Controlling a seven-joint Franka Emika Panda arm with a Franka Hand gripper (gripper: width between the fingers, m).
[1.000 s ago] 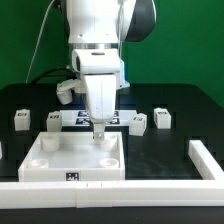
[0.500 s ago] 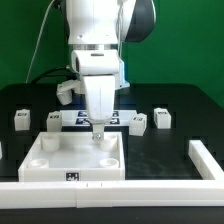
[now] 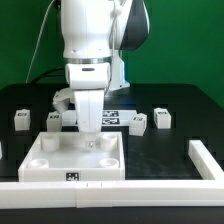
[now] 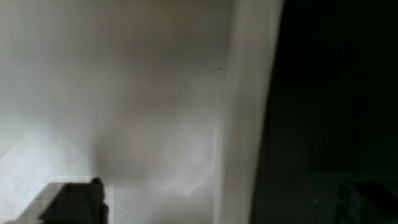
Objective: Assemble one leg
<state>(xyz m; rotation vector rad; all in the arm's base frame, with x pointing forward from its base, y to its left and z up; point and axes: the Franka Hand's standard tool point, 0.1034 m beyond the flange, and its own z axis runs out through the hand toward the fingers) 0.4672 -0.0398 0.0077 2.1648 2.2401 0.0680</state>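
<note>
My gripper hangs over the far middle of the large white tray-like part, one fingertip inside its far wall and the other outside. In the wrist view the gripper looks open. One dark finger shows at the picture's edge, the other is lost against the dark table, and the tray part's wall is between them. Several small white legs with marker tags stand on the black table. One leg is just to the gripper's left in the exterior view. Another stands farther left. Two more stand on the right.
The marker board lies behind the tray part, partly hidden by the arm. A long white rail runs along the table's front. A white bracket lies at the exterior view's right.
The arm has shifted slightly toward the exterior view's left. The gripper has moved from the tray part's far right socket to its far middle.
</note>
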